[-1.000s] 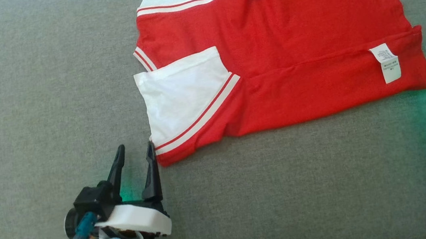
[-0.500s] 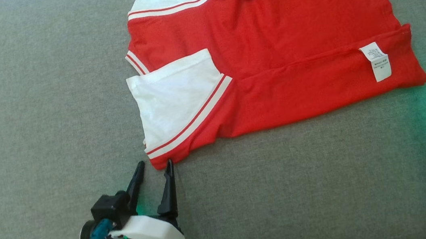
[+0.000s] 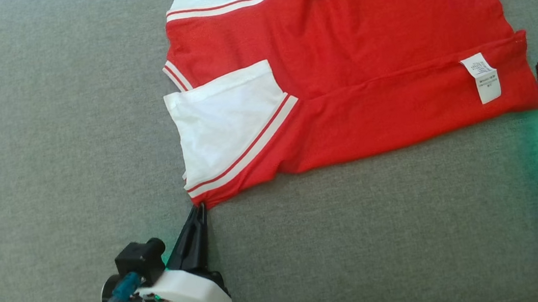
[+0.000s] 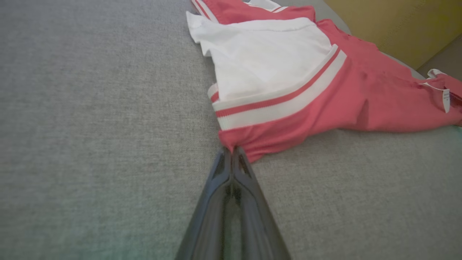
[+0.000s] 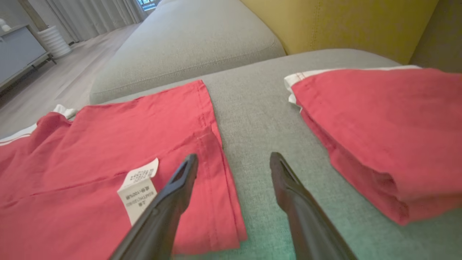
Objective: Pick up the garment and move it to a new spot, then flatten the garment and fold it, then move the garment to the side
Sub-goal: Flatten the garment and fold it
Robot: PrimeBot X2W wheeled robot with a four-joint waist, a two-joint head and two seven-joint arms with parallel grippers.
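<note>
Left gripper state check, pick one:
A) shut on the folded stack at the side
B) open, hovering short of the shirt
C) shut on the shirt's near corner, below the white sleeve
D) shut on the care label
C: in the left wrist view the left gripper has its two fingers pressed together, with the red corner of the shirt bunched at their tips, just below the white sleeve.

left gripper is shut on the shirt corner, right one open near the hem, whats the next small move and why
Probably nudge the right gripper toward the garment until its hem corner lies between the open fingers, ready to close. The left gripper pinches the sleeve-side corner, while the right one's fingers straddle mostly bare cushion beside the hem.
</note>
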